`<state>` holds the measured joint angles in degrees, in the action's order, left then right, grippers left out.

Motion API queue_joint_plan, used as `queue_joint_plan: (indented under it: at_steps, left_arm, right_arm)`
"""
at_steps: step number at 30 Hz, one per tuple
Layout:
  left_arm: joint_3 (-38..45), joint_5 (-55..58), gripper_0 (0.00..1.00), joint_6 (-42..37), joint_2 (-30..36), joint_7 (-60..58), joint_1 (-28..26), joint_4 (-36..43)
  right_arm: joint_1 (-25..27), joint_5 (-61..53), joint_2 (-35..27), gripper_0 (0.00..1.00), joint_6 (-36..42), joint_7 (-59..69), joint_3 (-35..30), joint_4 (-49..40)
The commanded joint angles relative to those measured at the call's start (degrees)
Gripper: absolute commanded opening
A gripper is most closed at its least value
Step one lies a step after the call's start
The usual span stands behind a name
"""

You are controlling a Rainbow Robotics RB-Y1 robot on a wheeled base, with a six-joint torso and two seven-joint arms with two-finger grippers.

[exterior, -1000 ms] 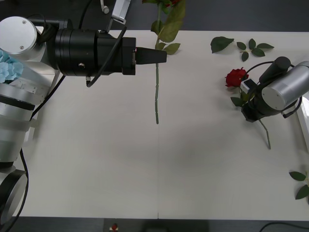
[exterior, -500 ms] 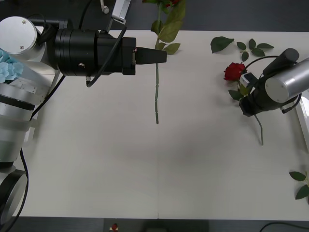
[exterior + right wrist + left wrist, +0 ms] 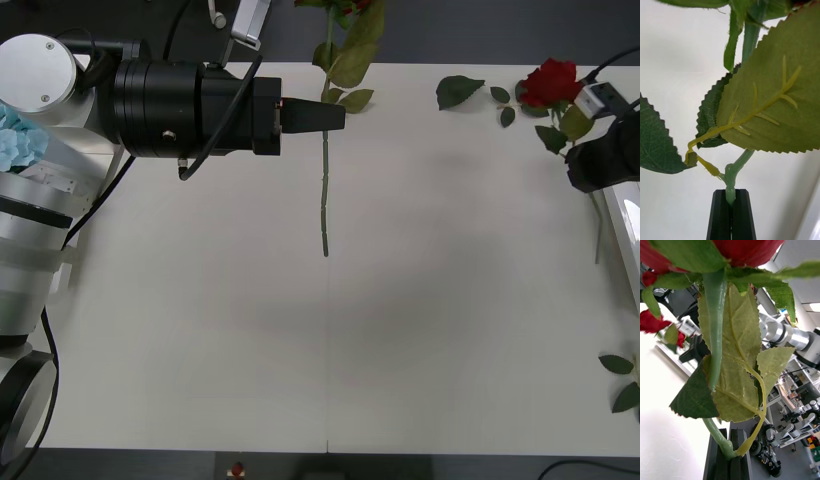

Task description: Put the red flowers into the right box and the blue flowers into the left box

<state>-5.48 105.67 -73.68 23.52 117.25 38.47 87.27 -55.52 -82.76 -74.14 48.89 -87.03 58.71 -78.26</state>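
Right pincer point(image 3: 730, 219): black fingers closed tight on the stem of a red rose point(image 3: 549, 82), carried aloft near the far right edge of the surface point(image 3: 330, 340), just beside the white right box point(image 3: 628, 235).

Left pincer point(image 3: 730, 461): clamped on a second rose's stem point(image 3: 324, 200), far side of the surface, stem hanging free.

Handling note: bring the right rose fully over the box rim, lower until its stem rests inside, then release; judged likely to snag leaves otherwise.
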Motion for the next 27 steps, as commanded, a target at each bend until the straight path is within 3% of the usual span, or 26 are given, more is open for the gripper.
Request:
queue_joint_plan:
  at_steps: [1,5,12,27]
  left_arm:
    - [0.6,0.4,0.00,0.3,0.5,-0.4,1.7,0.8]
    - [0.6,0.4,0.00,0.3,0.5,-0.4,1.7,0.8]
    - [0.6,0.4,0.00,0.3,0.5,-0.4,1.7,0.8]
    - [0.6,0.4,0.00,0.3,0.5,-0.4,1.7,0.8]
  right_arm:
    - [-0.6,-3.4,-7.7,0.00,0.0,-2.6,-1.5,-0.9]
    - [-0.6,-4.6,-12.0,0.00,0.9,-3.9,-1.2,1.8]
    - [-0.5,0.7,-11.9,0.00,3.4,-9.4,0.0,9.8]
    - [-0.4,9.7,3.5,0.00,-3.4,-18.7,1.1,42.6]
